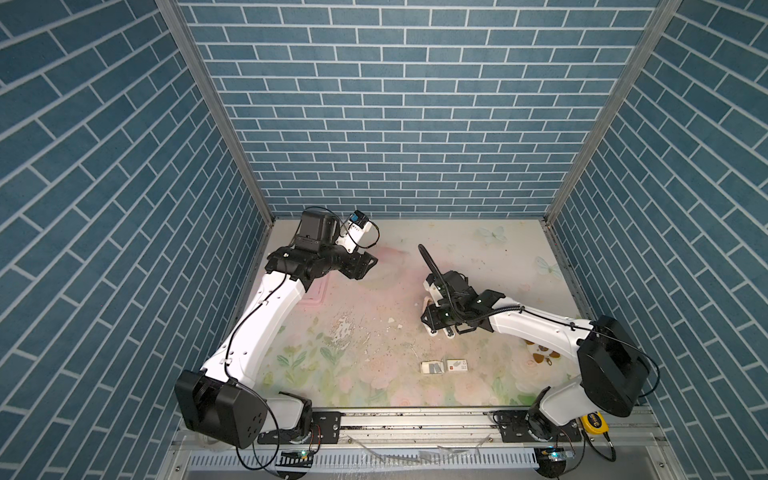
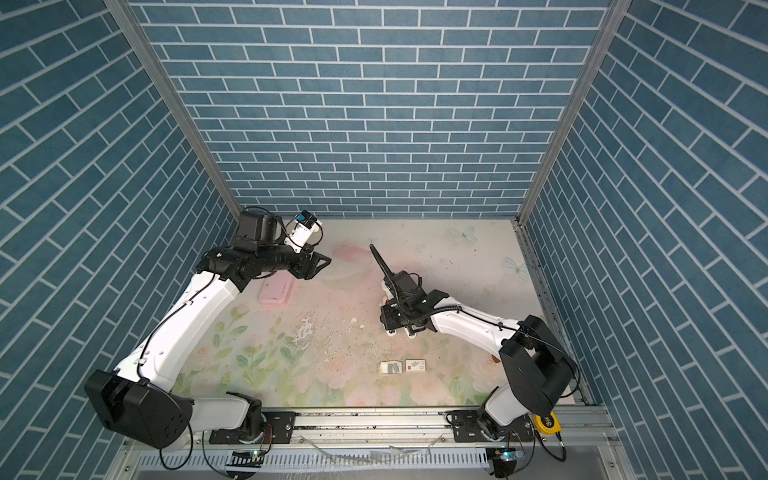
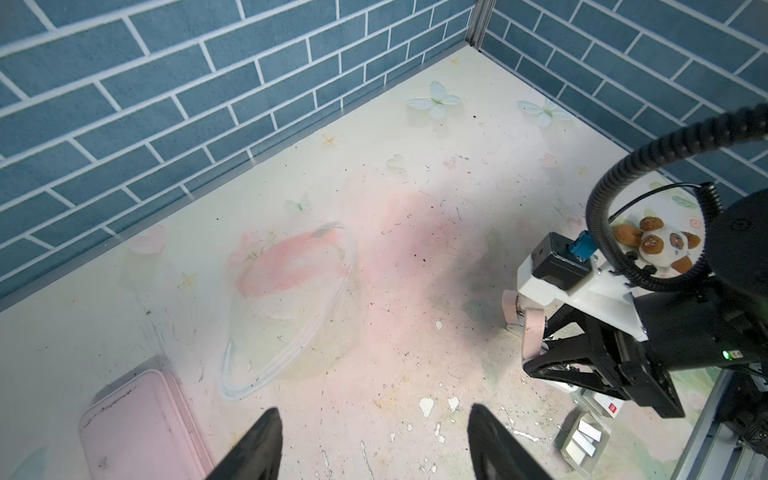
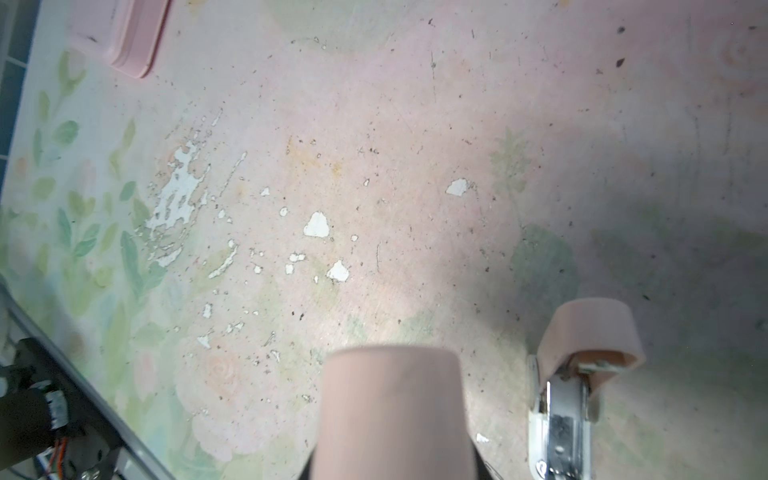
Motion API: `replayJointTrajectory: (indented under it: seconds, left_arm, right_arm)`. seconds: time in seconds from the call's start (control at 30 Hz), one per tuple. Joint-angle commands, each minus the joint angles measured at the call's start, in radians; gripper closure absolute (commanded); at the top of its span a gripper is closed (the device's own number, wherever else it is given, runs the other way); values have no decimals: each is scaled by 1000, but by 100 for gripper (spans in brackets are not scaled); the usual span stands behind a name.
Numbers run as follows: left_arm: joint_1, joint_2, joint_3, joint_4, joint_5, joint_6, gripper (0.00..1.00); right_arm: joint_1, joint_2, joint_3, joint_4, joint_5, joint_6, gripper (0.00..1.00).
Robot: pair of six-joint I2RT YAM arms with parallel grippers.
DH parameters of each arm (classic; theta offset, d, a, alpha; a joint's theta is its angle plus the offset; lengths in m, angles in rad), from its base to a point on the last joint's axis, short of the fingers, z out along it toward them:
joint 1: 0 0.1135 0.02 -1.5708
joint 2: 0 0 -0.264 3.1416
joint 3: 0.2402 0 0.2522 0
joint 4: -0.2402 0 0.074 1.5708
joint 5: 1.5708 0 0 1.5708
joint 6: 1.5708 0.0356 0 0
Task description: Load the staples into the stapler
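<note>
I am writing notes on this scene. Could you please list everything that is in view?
stapler: one, pink, opened, in the right gripper
staples: few strips, grey, in the tray
tray: one, white, table's front middle
sleeve: one, white with red square, beside the tray
case: one, pink, under the left arm
toy: one, brown and white, table's right side
tape measure: one, yellow, by the right arm's base
table: one, pastel floral
left gripper: one, black, open, empty
right gripper: one, black, shut on the stapler

Grey staples (image 1: pixel 435 368) lie flat near the front; the pink stapler (image 4: pixel 395 411), farther back, gapes open.
</note>
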Motion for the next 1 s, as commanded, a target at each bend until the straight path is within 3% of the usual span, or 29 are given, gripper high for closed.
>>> replayJointTrajectory:
  seconds: [0.0, 0.27, 0.6, 0.97]
  left_arm:
    - [3, -16, -29, 26, 1, 24, 28]
    - [3, -19, -71, 34, 21, 54, 28]
    - [3, 6, -94, 51, 35, 56, 27]
    - [3, 19, -109, 51, 37, 60, 27]
  right_arm:
    - [39, 52, 45, -44, 130, 1, 98]
    - [88, 117, 32, 45, 177, 1, 97]
    - [98, 203, 48, 27, 249, -9, 93]
    - [110, 242, 51, 31, 259, -13, 79]
